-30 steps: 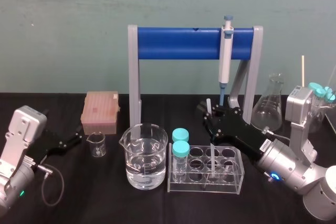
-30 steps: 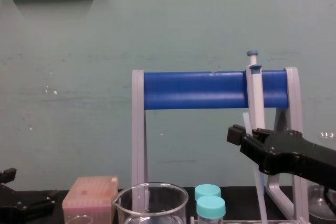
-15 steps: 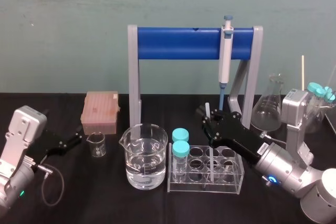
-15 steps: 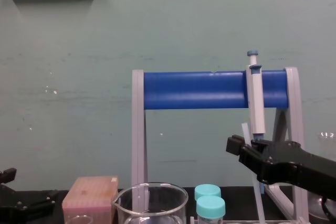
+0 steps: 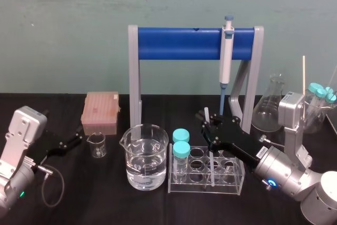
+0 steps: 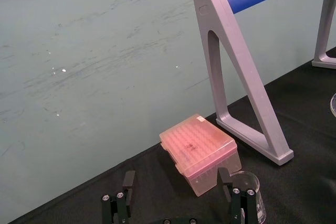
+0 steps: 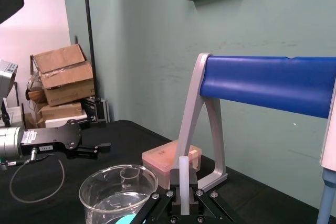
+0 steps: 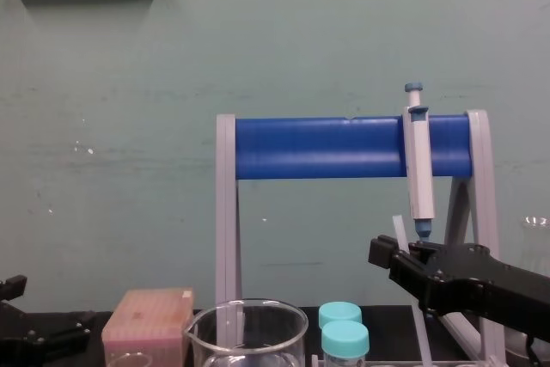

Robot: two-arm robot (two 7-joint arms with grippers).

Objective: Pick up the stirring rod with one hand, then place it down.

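Sinking lower than a second ago with the right gripper (image 5: 209, 124), down toward the rack (image 5: 238, 182) and away from the pipette (image 5: 226, 56) tip. Clamping the rod (image 5: 211, 166) between both black jaws, gripping it near its upper end. Holding it almost upright, leaning only slightly, with a short stub poking out above the jaws and the long lower part running down into the clear rack. Reaching into the third column, counting from the two capped tubes (image 5: 180, 148); not possible to tell which row, nor whether touching the bottom. Standing white and straight between the fingers in the right wrist view, in front of the beaker (image 5: 145, 156) and the pink box (image 5: 100, 111). Hanging in the chest view just under the pipette tip, in front of the blue-barred stand (image 5: 179, 43). Resting parked at the far left over the black table (image 5: 105, 198) with the left gripper (image 5: 71, 142), fingers spread apart and holding nothing. Pointing toward the small beaker (image 5: 96, 145), with the pink box just beyond it. Sitting left of the rack, close beside the capped tubes: the beaker, partly filled with clear liquid.
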